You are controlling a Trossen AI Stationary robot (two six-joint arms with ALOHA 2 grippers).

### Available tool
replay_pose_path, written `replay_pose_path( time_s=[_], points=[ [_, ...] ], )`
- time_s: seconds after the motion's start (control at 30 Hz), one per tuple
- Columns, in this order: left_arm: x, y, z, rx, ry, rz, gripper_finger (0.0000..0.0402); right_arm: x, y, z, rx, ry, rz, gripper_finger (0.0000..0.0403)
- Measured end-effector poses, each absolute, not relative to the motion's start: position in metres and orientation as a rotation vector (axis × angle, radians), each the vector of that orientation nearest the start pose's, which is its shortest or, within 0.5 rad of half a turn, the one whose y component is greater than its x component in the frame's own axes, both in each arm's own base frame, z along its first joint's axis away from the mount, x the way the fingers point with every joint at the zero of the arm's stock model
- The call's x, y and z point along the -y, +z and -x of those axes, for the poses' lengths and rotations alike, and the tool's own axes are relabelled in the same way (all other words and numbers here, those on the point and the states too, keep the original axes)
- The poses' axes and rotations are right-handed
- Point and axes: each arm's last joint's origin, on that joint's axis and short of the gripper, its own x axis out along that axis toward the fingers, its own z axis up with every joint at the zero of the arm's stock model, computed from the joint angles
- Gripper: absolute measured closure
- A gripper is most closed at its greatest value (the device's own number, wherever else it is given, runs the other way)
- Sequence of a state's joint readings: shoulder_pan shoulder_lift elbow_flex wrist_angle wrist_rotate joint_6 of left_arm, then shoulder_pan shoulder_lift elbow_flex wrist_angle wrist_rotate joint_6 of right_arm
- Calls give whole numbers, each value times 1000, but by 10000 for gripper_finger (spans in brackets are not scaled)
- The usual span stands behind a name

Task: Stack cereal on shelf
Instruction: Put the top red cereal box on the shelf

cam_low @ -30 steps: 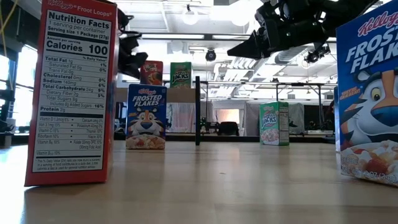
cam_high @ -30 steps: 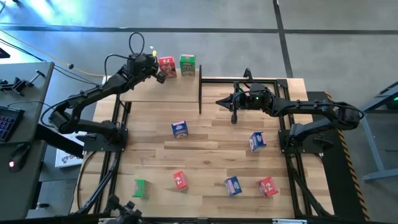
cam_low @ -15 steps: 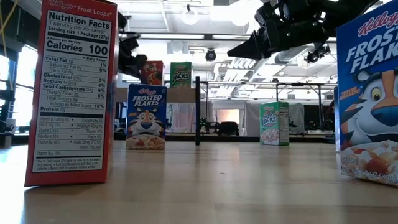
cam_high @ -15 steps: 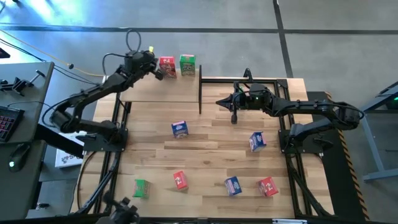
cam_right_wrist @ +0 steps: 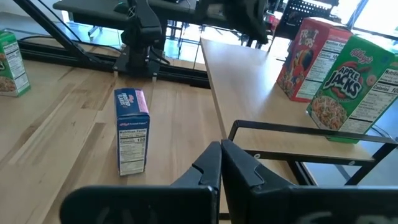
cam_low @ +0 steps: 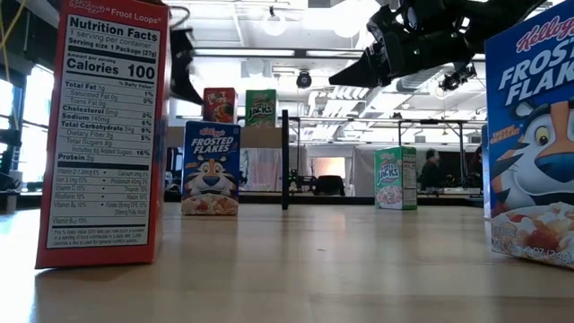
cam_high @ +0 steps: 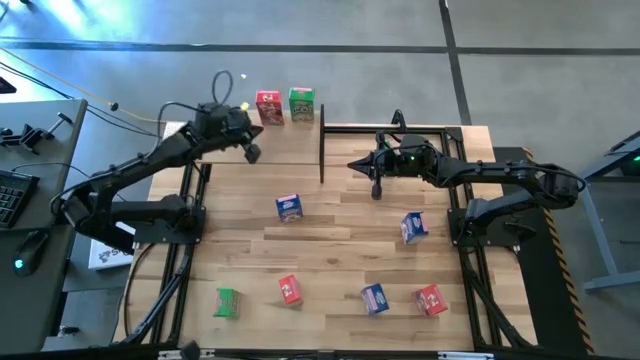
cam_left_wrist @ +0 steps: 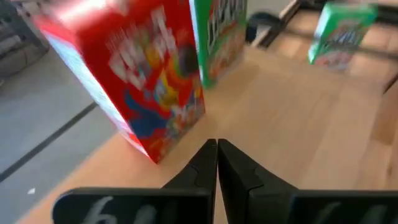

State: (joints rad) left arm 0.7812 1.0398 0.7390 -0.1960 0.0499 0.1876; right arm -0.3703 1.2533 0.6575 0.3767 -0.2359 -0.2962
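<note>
1. Two small cereal boxes stand side by side on the light wooden plank shelf with thin black posts: a red cereal box and a green cereal box.
2. So two boxes look done, at the far edge of the shelf.
3. Six more boxes sit spread out on the big wooden desk: a blue box, another blue box, a third blue box, a red box, another red box and a green box.
4. These all need to go up, so most of the job is left.
5. The left gripper is over the shelf, near the red box. Its fingers are pressed together and hold nothing.
6. The right gripper hangs over the desk by the shelf's end. It is closed too, and empty.
</note>
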Motion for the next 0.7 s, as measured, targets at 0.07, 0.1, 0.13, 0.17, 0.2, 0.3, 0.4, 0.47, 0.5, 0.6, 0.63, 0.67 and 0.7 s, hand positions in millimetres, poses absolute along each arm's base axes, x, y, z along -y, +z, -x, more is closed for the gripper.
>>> replay_pose_path(
  time_s=[0.07, 0.1, 0.13, 0.17, 0.2, 0.3, 0.4, 0.47, 0.5, 0.6, 0.63, 0.67, 0.7],
  points=[
    [-158, 258, -167, -533, 693, 15, 397, 91, 246, -252, -228, -102, 229, 403],
    [-160, 253, -171, -535, 712, 5, 397, 91, 246, -252, -227, -102, 229, 403],
    [-163, 249, -174, -538, 739, -4, 397, 91, 246, -252, -227, -102, 229, 403],
    [-165, 246, -177, -542, 766, -13, 397, 91, 246, -252, -228, -102, 229, 403],
    [-168, 244, -178, -547, 789, -23, 397, 91, 246, -252, -228, -102, 229, 403],
    [-178, 237, -181, -565, 847, -56, 397, 91, 246, -252, -228, -102, 229, 403],
    [-185, 234, -182, -561, 868, -54, 397, 91, 246, -252, -228, -103, 227, 403],
    [-187, 231, -182, -567, 872, -50, 397, 91, 246, -252, -228, -103, 226, 403],
    [-187, 230, -182, -571, 871, -49, 397, 91, 246, -252, -228, -103, 226, 403],
    [-187, 230, -184, -563, 849, -40, 397, 91, 246, -252, -228, -103, 226, 403],
    [-186, 230, -184, -558, 834, -33, 397, 91, 246, -252, -228, -103, 226, 403],
    [-185, 230, -185, -550, 816, -23, 397, 91, 246, -252, -228, -103, 226, 403],
    [-184, 230, -187, -540, 797, -14, 397, 91, 246, -252, -228, -103, 226, 403]
  ],
)
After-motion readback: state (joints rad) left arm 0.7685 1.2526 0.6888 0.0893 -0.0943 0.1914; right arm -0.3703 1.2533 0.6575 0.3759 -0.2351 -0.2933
